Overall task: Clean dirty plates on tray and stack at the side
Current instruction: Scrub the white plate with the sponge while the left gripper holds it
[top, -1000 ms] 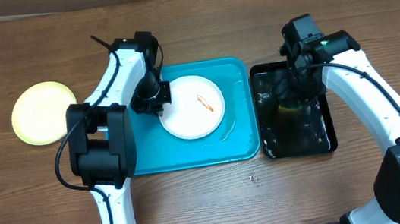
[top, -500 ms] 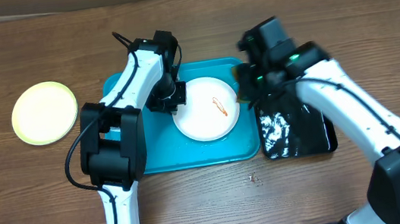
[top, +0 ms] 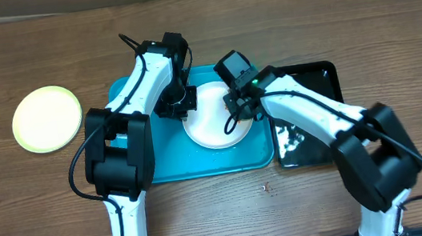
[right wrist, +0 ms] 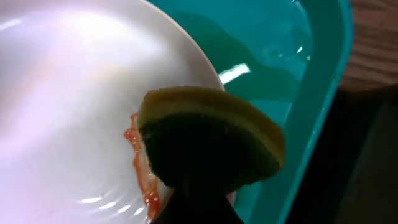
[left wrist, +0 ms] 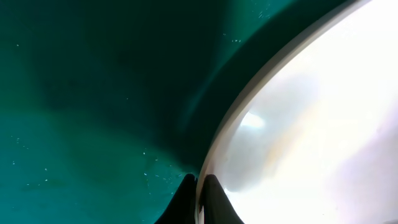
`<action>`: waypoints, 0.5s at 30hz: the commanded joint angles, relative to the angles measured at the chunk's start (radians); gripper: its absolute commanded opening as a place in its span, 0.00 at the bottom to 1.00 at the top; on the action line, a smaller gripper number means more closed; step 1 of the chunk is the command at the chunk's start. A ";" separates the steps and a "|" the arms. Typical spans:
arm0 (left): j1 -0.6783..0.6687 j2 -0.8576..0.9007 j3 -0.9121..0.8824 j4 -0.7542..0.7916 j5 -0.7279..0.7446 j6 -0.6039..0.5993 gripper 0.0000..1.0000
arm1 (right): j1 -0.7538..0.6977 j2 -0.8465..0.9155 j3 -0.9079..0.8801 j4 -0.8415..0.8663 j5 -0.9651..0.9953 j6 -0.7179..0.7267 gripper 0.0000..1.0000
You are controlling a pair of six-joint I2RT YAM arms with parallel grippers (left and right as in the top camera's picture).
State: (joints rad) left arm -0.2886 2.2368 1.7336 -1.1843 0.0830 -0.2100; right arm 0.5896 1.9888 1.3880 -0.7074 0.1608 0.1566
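The right gripper (right wrist: pixel 198 208) was clamped tight on a yellow-and-dark sponge (right wrist: pixel 211 140). The sponge sat on the right part of the white plate (right wrist: pixel 74 93), over an orange-red smear (right wrist: pixel 140 171) that showed at the sponge's left edge. The left gripper (left wrist: pixel 199 200) was pinched closed on that plate's left rim, apparently to steady it. The plate lay in the teal tray (top: pixel 160 160), toward its far right side. A black tray (top: pixel 320 76) stood just beside it on the right. Well apart at the left of the table (top: pixel 30 221), a yellow-green plate (top: pixel 46 118) lay alone and looked clean, so one plate was probably finished. The white one seemed mid-scrub. No stack had been formed, and only these two plates were visible.
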 commanded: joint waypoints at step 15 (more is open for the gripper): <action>-0.008 0.010 -0.021 0.004 -0.004 -0.006 0.04 | 0.000 0.121 0.025 0.041 -0.248 0.008 0.04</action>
State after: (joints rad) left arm -0.2886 2.2368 1.7329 -1.1839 0.0826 -0.2100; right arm 0.5800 2.0659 1.4094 -0.6674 0.0612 0.1570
